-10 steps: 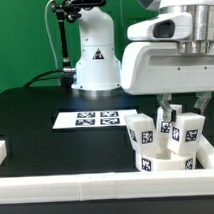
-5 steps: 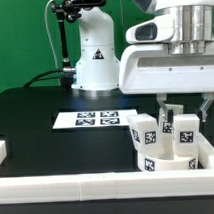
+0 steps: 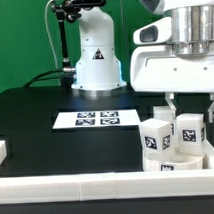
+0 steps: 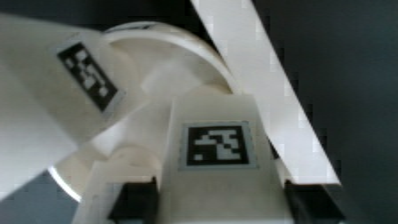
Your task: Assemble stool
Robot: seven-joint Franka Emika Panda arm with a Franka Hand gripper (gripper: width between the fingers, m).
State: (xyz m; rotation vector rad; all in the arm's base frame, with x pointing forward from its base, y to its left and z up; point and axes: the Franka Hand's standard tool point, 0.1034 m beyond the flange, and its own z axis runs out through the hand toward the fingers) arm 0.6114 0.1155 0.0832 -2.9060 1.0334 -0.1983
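The white stool stands upside down at the exterior view's right: the round seat [image 3: 173,165] lies on the table with block legs standing on it. One tagged leg [image 3: 156,138] is on the left and another leg [image 3: 191,133] is under my gripper [image 3: 192,108]. In the wrist view my gripper [image 4: 217,192] is shut on that leg [image 4: 217,140], with a black finger [image 4: 134,200] against each side. The seat's rim [image 4: 160,60] and a second tagged leg [image 4: 80,75] lie beyond it.
The marker board [image 3: 95,119] lies mid-table. The arm's white base [image 3: 96,55] stands at the back. A long white border rail [image 3: 68,186] runs along the front edge and the right side rail shows in the wrist view [image 4: 267,80] beside the stool. A small white block [image 3: 0,151] sits at the left.
My gripper has moved toward the exterior view's right, and the stool with its legs has shifted right with it, close to the frame's edge.
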